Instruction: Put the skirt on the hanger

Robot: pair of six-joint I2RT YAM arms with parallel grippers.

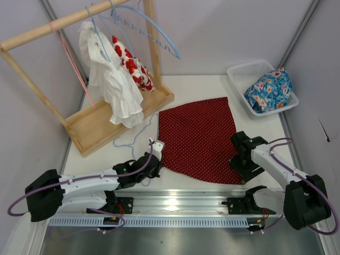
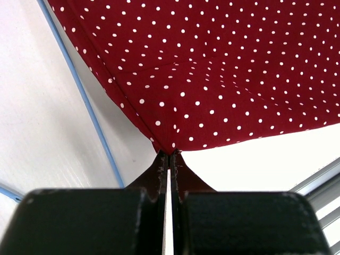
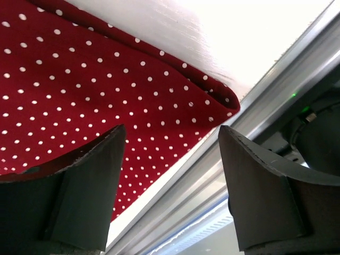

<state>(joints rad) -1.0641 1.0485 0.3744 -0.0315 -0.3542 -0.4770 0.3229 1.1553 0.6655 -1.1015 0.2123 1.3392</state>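
The dark red polka-dot skirt lies spread flat in the middle of the white table. My left gripper is at its near left corner, shut on the fabric's tip; in the left wrist view the jaws pinch that corner of the skirt. The thin pale-blue hanger lies on the table just left of the skirt, and its wire runs beside the held corner. My right gripper hovers open over the skirt's near right corner, its fingers wide apart with nothing between them.
A wooden rack stands at the back left with a white garment, a red-blotched cloth, a bigger blue hanger and a pink hanger. A white basket at back right holds a blue floral garment. An aluminium rail runs along the near edge.
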